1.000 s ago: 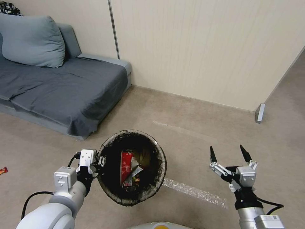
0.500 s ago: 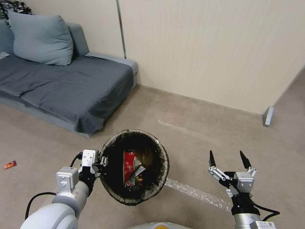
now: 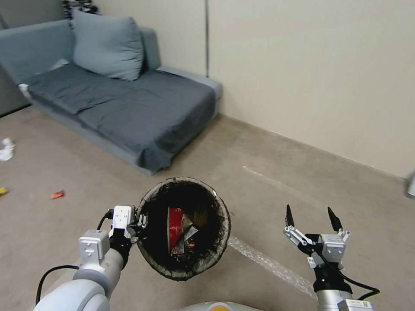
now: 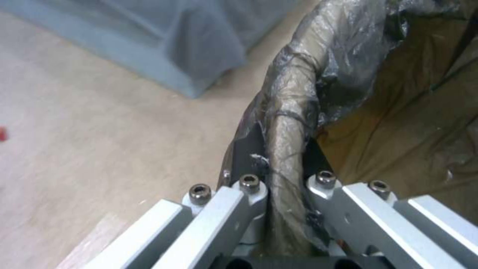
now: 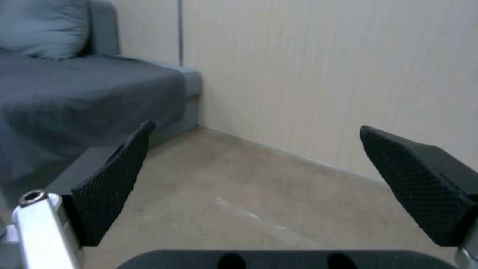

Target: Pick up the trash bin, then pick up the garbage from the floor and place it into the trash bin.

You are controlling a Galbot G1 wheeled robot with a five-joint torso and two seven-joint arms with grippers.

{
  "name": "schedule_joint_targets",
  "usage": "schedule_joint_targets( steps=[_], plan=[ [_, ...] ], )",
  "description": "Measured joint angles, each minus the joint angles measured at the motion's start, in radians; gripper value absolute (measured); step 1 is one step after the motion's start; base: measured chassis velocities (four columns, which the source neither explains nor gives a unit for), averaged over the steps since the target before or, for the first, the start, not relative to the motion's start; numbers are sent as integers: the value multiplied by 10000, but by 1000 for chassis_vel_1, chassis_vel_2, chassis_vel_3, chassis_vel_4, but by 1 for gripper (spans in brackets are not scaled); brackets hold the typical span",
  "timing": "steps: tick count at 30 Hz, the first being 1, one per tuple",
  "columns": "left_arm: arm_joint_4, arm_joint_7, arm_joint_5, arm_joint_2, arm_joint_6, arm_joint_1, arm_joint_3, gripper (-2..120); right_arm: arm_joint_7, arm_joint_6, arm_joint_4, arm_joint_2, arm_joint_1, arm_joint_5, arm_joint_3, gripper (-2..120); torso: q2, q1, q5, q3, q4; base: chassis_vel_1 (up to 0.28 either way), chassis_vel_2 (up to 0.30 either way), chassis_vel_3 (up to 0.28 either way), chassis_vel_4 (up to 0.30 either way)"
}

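The trash bin [image 3: 222,211], lined with a dark bag, hangs above the floor in the head view. My left gripper [image 3: 141,221] is shut on its near-left rim. In the left wrist view the fingers [image 4: 251,144] clamp the bag-covered rim [image 4: 291,108]. Red and silver packets [image 3: 175,224] lie inside the bin. Loose garbage lies on the floor to the left: a red packet [image 3: 57,195], a white crumpled tissue [image 3: 6,149] and a yellow scrap [image 3: 2,190]. My right gripper [image 3: 310,214] is held open and empty to the right of the bin; the right wrist view shows the same gripper [image 5: 259,160].
A grey sofa [image 3: 129,99] with a cushion [image 3: 108,45] stands at the back left against a beige wall [image 3: 311,65]. Strips of clear tape [image 3: 268,261] mark the brown floor. Open floor lies between the sofa and the litter.
The whole head view has swung left, so the sofa and wall have slid right and the tissue and yellow scrap have come into sight. Both arms hold the same pose.
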Motion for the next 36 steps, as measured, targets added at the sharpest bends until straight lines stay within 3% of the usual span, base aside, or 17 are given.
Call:
schedule_joint_targets(
  steps=[36],
  plan=[
    [0,15,125,-126,-79,358,-84,1,133,-260,-127,44,182,237,-130,100,0,1,0,0,-1,124,121,128,125]
  ],
)
